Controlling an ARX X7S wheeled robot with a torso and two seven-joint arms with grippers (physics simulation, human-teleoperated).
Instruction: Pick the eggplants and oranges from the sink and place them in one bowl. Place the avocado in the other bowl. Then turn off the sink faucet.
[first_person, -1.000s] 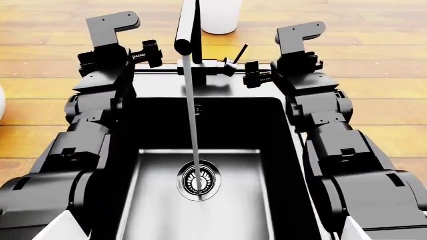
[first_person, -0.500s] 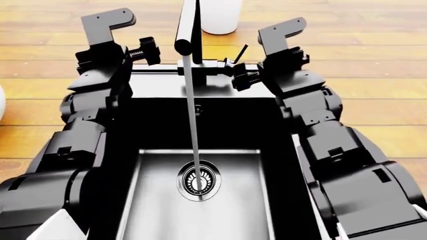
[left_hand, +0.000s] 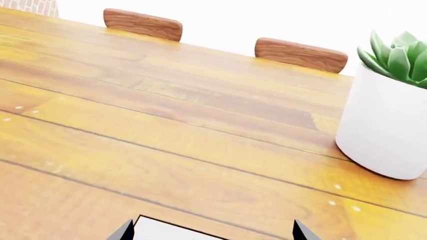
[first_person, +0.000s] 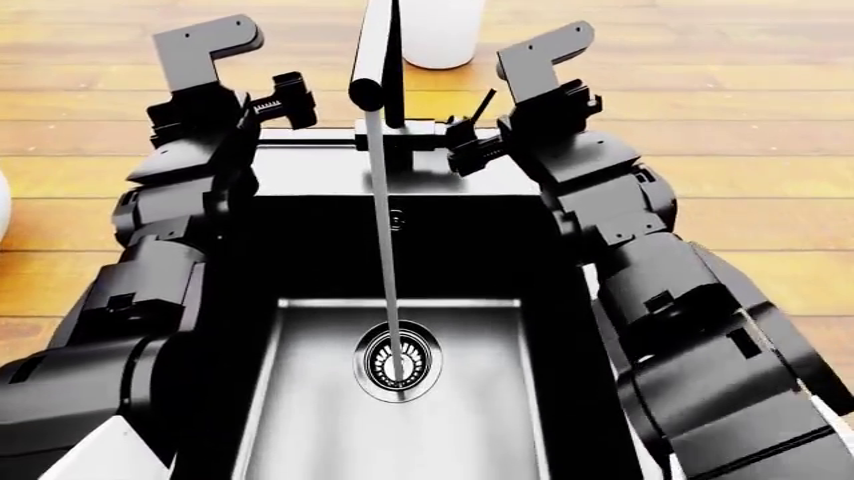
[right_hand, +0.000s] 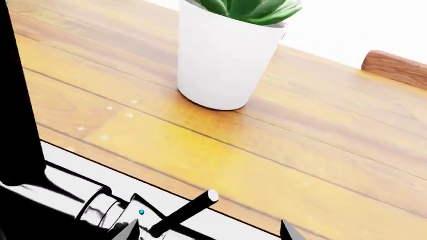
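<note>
The sink (first_person: 541, 255) holds only its round drain (first_person: 396, 360); a stream of water (first_person: 387, 250) runs from the black faucet (first_person: 378, 60). Its thin lever handle (first_person: 481, 103) sticks up beside the base. My right gripper (first_person: 470, 147) is open just at the lever. In the right wrist view the lever (right_hand: 187, 212) lies between the fingertips (right_hand: 130, 232), nearer one side; my right gripper (right_hand: 210, 235) is not closed on it. My left gripper (first_person: 287, 100) is open and empty at the sink's far left corner (left_hand: 173, 232). Eggplants, oranges, avocado and both bowls are out of view.
A white plant pot (first_person: 441, 30) with a green succulent stands on the wooden counter behind the faucet; it also shows in the wrist views (right_hand: 223, 60) (left_hand: 387, 130). A sliver of something white (first_person: 3, 205) shows at the left edge. Chair backs (left_hand: 143, 24) stand beyond the counter.
My right arm has moved left, bringing its gripper up to the faucet lever. My left arm has shifted slightly left. The water still runs.
</note>
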